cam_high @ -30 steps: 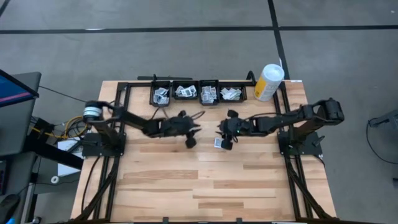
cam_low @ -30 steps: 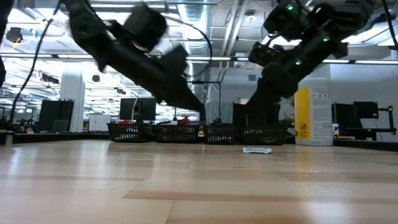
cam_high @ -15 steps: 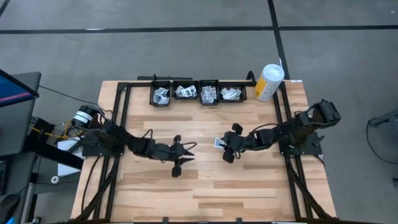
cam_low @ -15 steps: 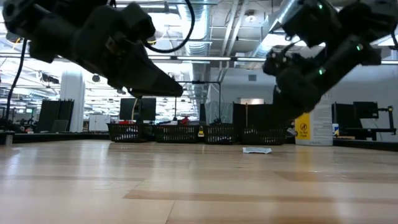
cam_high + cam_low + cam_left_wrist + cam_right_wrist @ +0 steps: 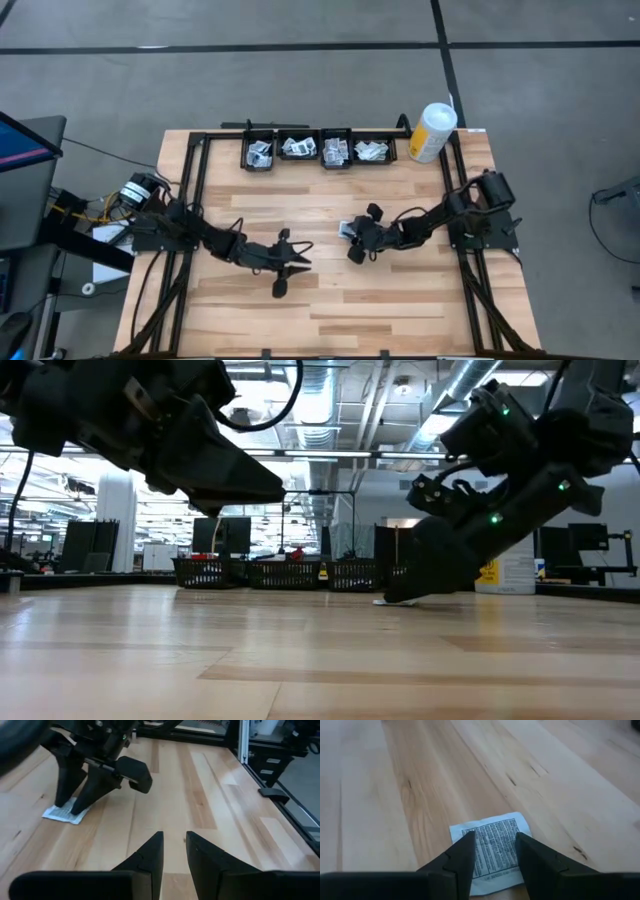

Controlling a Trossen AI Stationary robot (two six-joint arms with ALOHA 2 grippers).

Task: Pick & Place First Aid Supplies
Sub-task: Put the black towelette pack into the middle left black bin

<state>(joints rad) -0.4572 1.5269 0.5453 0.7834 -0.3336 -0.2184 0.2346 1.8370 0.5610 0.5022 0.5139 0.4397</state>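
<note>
We've got the right gripper (image 5: 492,851) down on the packet (image 5: 492,847), fingers apart, straddling it flat on the counter (image 5: 400,290) near the bins (image 5: 318,150). Thin, light, floppy — probably slides; pinch an edge. Left gripper (image 5: 174,851) slightly apart, empty

The table (image 5: 330,300) is pale wood with a streaked grain. The packet (image 5: 492,847) is white with dense grey-blue print. Four bins (image 5: 315,150) are black. The canister (image 5: 432,132) is white and yellow. The arms (image 5: 440,215) are black, and the floor (image 5: 300,80) is grey.
</note>
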